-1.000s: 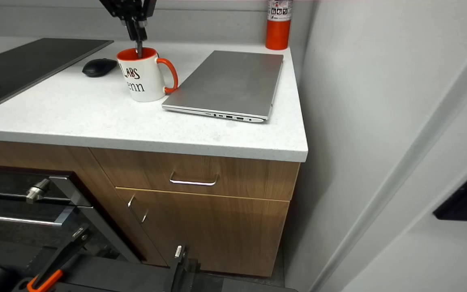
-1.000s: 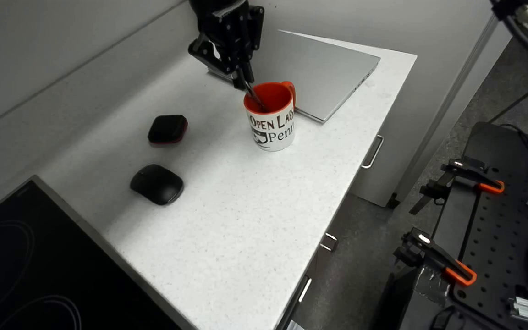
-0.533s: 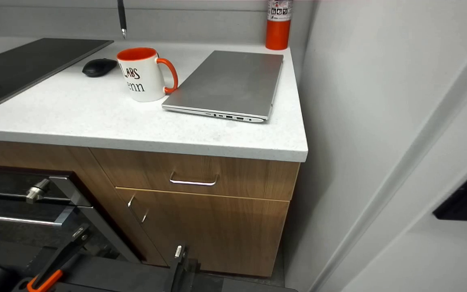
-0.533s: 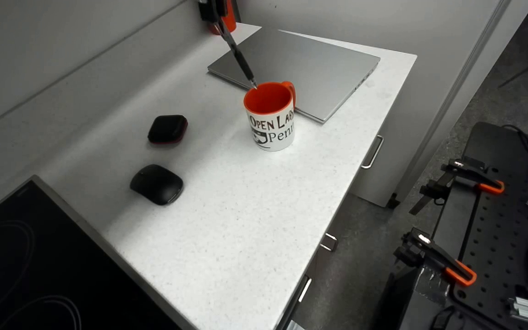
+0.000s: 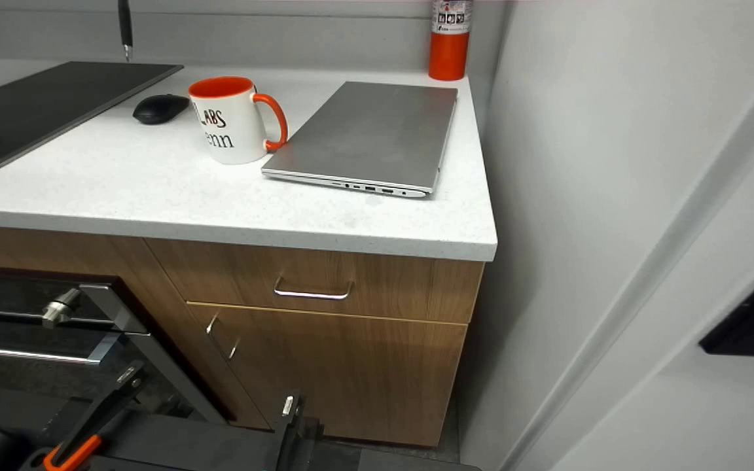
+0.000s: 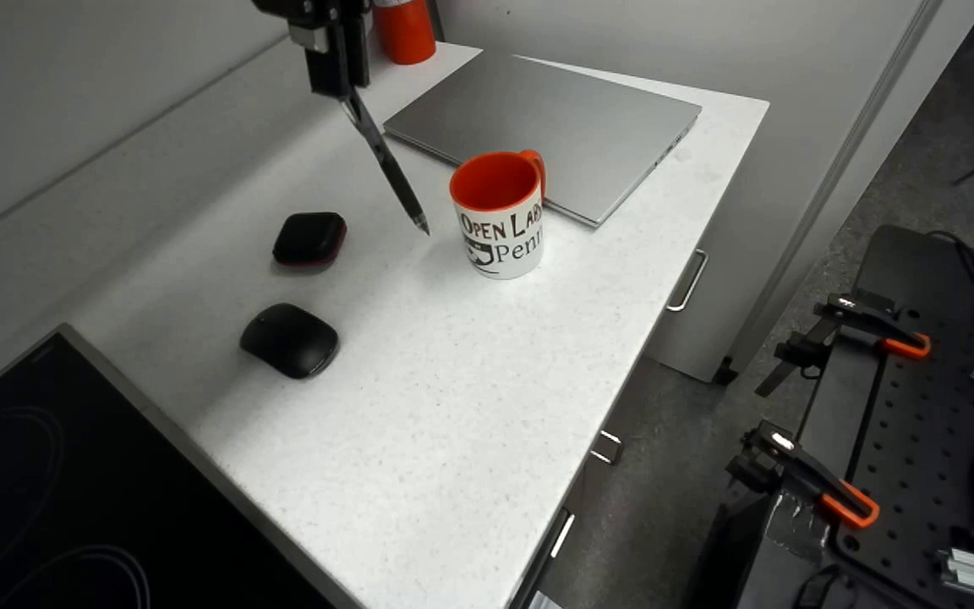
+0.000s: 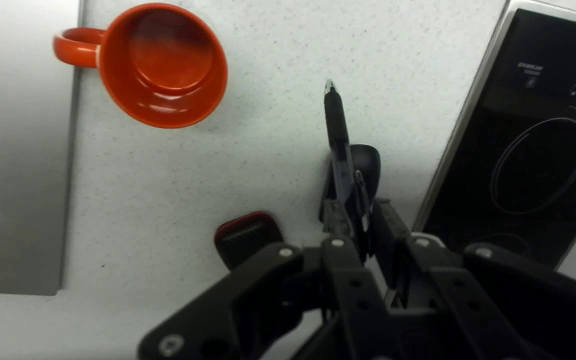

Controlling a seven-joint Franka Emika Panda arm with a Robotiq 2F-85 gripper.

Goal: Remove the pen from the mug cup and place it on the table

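The pen (image 6: pixel 390 165) is dark and thin with a silver tip. It hangs tilted, tip down, above the countertop, clear of the mug; it also shows in the wrist view (image 7: pixel 337 120) and, cut off at the top, in an exterior view (image 5: pixel 125 29). My gripper (image 6: pixel 343 85) is shut on the pen's upper part, as the wrist view shows too (image 7: pixel 362 220). The pen's held end is hidden between the fingers. The white mug cup (image 6: pixel 500 245) with red handle stands upright on the white table (image 6: pixel 419 423); its red inside (image 7: pixel 168 62) holds nothing visible.
A closed grey laptop (image 5: pixel 377 134) lies beside the mug's handle. A black mouse (image 6: pixel 290 340) and a dark red-edged case (image 6: pixel 309 238) lie near the wall. A black cooktop (image 6: pixel 47 491) borders the table. A red cylinder (image 5: pixel 449 55) stands at the back corner.
One second ago the pen's lower end was inside the mug. My gripper has lifted it out and carried it sideways, away from the mug toward the mouse and cooktop. The mug has not moved.
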